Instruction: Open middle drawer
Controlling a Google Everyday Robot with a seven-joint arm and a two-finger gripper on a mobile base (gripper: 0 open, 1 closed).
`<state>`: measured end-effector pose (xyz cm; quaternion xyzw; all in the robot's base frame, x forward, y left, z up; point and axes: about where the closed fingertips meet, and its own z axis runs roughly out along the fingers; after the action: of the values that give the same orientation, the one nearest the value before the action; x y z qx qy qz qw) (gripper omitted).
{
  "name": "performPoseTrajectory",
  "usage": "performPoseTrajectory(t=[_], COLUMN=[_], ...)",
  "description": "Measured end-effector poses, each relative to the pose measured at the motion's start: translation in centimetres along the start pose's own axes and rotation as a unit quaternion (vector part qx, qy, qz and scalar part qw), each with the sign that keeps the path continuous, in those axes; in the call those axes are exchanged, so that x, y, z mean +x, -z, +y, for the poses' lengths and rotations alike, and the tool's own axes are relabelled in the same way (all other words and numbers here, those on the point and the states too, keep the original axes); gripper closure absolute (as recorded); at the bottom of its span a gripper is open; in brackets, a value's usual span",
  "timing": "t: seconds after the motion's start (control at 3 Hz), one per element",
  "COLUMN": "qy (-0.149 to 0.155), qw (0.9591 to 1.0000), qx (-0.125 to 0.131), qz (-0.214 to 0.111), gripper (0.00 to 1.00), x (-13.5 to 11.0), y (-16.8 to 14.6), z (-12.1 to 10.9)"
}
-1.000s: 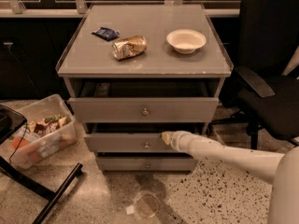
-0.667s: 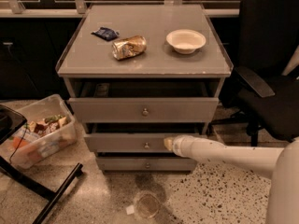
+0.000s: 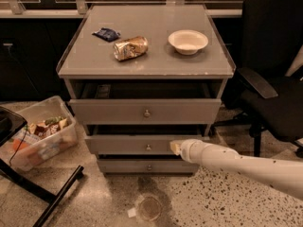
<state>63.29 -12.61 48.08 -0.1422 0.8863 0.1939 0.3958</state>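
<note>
Grey middle drawer slightly out | gripper at its front, right of knob, grip unclear | chair near right

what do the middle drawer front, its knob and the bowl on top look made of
The middle drawer front looks like matte grey laminate or painted board: flat, even, no glare. Its knob seems metal, given its glint. The bowl looks cream paper or plastic, dull. The pincer sits at that front, right of the knob.

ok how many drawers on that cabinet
3, stacked: top drawer, middle drawer with the gripper at the right part of its front, bottom drawer. None look hidden.
</note>
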Motion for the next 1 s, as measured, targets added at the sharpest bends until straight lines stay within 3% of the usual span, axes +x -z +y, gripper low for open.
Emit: performPoseTrajectory(t=[0.33, 1.0], qy=[0.006, 0.004], qw=[0.9993, 0.9988], qx=[-0.010, -0.034], qz=[-0.035, -0.035], gripper=[1.00, 1.00], x=[-2.4, -5.3], y=[1.1, -3.2], z=[0.7, 1.0])
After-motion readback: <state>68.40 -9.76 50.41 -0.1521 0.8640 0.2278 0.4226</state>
